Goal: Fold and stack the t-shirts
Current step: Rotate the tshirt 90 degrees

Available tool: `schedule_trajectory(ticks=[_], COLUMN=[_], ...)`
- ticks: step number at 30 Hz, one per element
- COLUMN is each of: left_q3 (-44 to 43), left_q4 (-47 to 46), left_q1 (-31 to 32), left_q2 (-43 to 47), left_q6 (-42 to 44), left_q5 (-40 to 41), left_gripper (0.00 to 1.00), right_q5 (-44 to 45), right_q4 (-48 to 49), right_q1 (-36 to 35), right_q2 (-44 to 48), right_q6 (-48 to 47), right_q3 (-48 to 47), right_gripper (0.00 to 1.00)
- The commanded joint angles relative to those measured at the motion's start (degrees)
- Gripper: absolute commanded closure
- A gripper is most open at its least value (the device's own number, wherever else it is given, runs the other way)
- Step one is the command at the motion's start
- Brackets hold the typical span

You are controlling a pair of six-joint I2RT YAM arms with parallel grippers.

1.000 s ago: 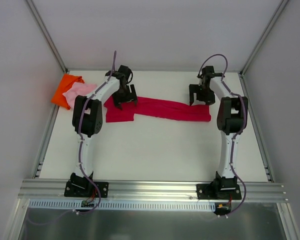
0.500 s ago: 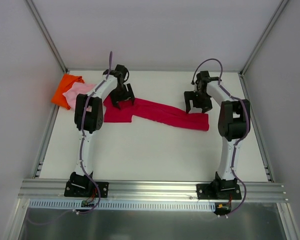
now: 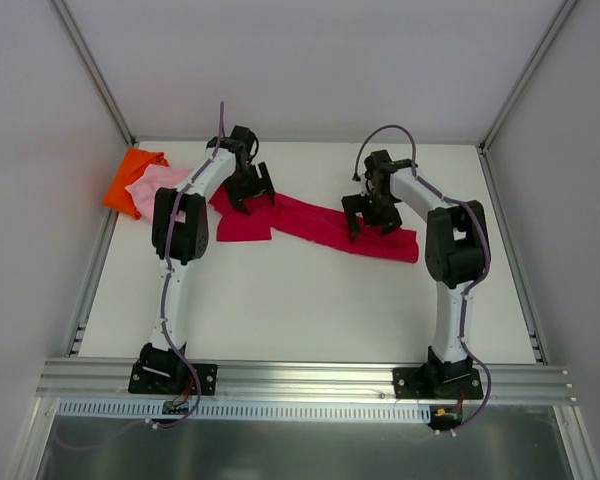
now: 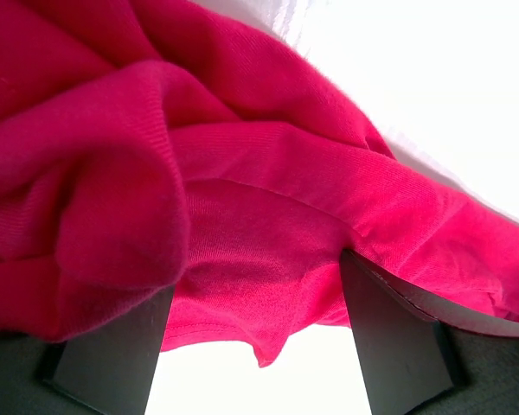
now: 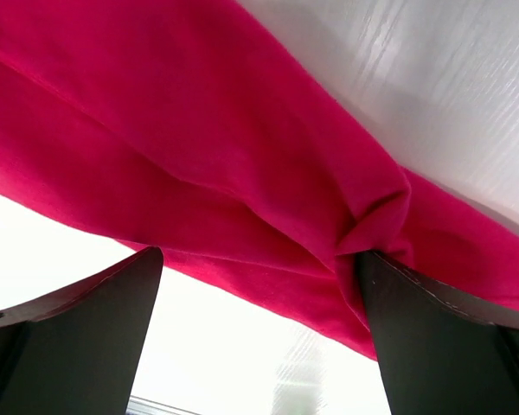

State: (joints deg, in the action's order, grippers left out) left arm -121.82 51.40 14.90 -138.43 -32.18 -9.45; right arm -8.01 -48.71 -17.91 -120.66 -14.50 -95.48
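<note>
Your crimson t-shirt point(image 3: 320, 222) lies stretched across the table point(image 3: 310, 300), the left tool point(image 3: 250, 195) spread apart over its bunched left end, the right tool point(image 3: 372, 215) wide apart, seemingly just right of its middle, with the pink t-shirt point(image 3: 155, 185) and orange t-shirt point(image 3: 132, 175) beyond its left end.

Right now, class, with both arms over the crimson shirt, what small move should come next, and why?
Probably close both jaws on the cloth. The crimson shirt lies in a long strip. The left gripper and right gripper stand open with its folds right at their jaws and nothing gripped yet, so it cannot be lifted to fold.
</note>
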Motion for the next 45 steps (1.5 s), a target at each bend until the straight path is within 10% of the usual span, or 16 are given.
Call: schedule_trajectory(ticks=[1, 26, 45], left_q3=[-1.3, -0.4, -0.7], left_q4=[-2.8, -3.0, -6.4], left_q1=[0.2, -2.0, -5.1], left_q2=[-2.0, -0.8, -2.7], left_q6=[-1.6, -2.4, -10.7], left_q5=[-2.8, -2.8, -8.1], left_gripper=[0.23, 0.22, 0.21], right_q5=[-2.1, 30.8, 25.7], right_q4=[-1.7, -5.2, -0.7], right_q1=[0.2, 0.7, -3.0], right_q2=[4.3, -6.2, 1.1], right_q6=[-1.0, -0.4, 0.6], right_q3=[1.3, -14.7, 3.9], right_gripper=[0.0, 0.04, 0.03])
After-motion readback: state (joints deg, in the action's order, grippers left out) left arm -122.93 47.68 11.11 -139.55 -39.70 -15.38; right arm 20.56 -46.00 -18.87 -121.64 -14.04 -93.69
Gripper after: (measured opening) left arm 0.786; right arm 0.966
